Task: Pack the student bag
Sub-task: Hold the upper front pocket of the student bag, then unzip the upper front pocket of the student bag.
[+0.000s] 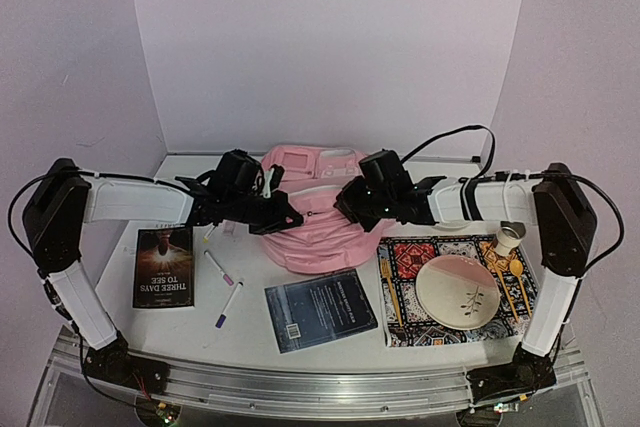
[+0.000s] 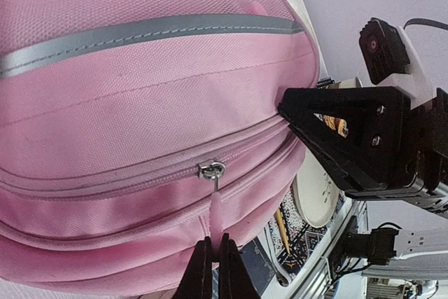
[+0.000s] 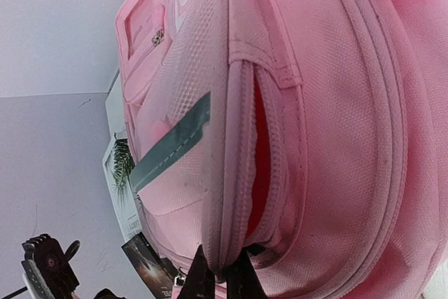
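Left gripper (image 2: 214, 272) clenched the zipper pull (image 2: 216, 211); right gripper (image 3: 222, 278) pinched the bag (image 3: 336, 103). Risk: the thin pull could slip out if tugged off the zipper line.

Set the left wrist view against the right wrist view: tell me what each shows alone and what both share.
Left wrist only: the zip pull pinched in the left gripper, and the plate beyond. Right wrist only: the parted zip opening and the front pocket panel. Both: the student bag, its grey stripe, and the right gripper clamped on its fabric.
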